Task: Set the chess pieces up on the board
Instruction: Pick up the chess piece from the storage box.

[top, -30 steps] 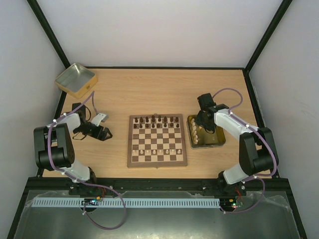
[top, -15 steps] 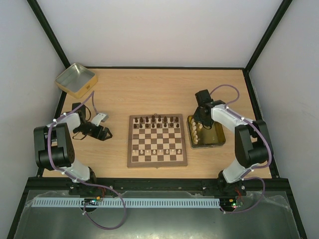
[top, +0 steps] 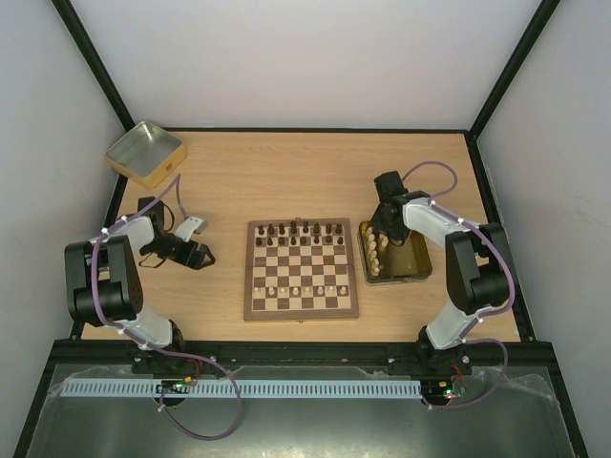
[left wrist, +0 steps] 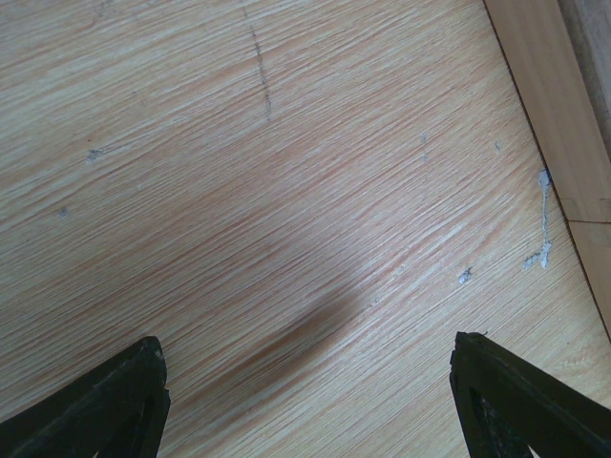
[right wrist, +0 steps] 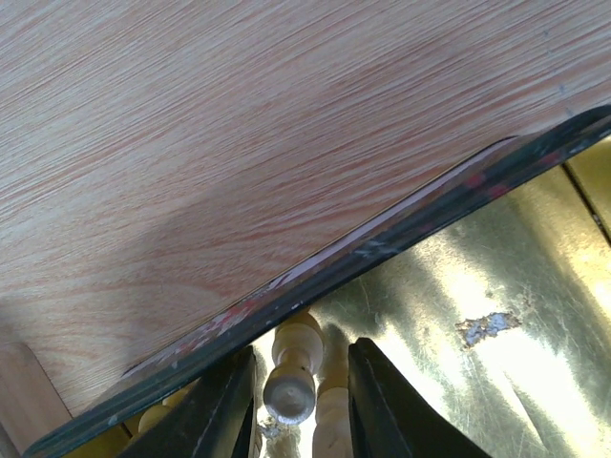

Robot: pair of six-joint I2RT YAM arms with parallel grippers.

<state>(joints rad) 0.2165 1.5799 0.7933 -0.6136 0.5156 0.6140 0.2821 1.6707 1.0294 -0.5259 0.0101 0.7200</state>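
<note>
the right tool [right wrist: 302, 358] is straddling, jaws ajar, a cream chess piece [right wrist: 288, 393] lying in the gold tin [right wrist: 458, 258] beside the board [top: 302, 268]; a neighbour [right wrist: 332, 425] is crowding it, so closing is risking pinching two. the left tool [left wrist: 307, 348] is gaping over the worktop [left wrist: 286, 143].

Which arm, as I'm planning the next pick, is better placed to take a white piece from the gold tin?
Right. The right gripper straddles a cream chess piece inside the gold tin; the left gripper hangs open over the table, away from the tin.
</note>
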